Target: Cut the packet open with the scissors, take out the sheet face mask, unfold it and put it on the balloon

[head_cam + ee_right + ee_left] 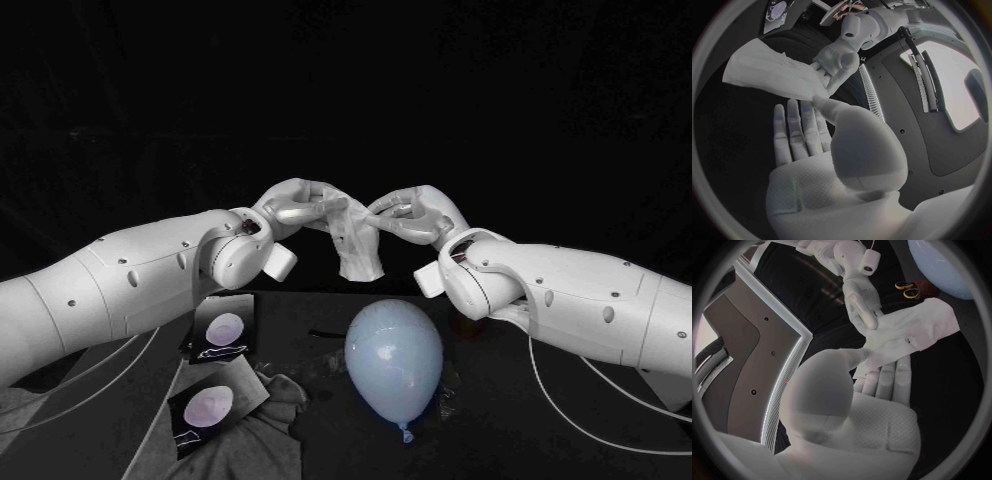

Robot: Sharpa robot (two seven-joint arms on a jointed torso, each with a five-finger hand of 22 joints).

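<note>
Both hands hold the white sheet mask (351,238) up above the table, partly folded and hanging between them. My left hand (296,206) pinches its one upper edge, my right hand (411,213) the other, fingertips close together. The pale blue balloon (392,357) lies on the table just below the hands, knot towards me. In the left wrist view the mask (912,332) stretches from my left hand (882,382) to the right hand (862,302), with the balloon (948,265) and the yellow-handled scissors (906,288) beyond. In the right wrist view the mask (773,70) hangs between my right hand (804,132) and the left hand (837,62).
Two dark packets (222,328) (206,407) with pale oval prints lie to the left of the balloon, under my left arm. A crumpled grey cloth (253,435) lies at the front left. White cables run under both arms.
</note>
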